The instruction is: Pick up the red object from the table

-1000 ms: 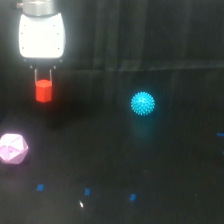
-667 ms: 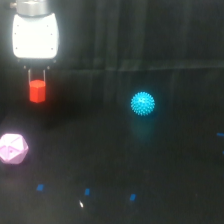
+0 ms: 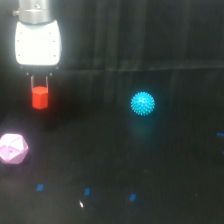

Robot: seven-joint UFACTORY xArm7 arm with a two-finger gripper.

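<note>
At far left, the gripper (image 3: 40, 85) pinches the red object (image 3: 40, 97) between closed fingers above the table (image 3: 165, 165), apparently lifted to complete the pick.

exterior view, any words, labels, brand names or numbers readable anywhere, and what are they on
None can be read.
White claw housing: plain, no print shows.
Red object, pink polyhedron, spiky cyan ball: no lettering.
Table: only small blue marks, blurred patches, not characters.
</note>
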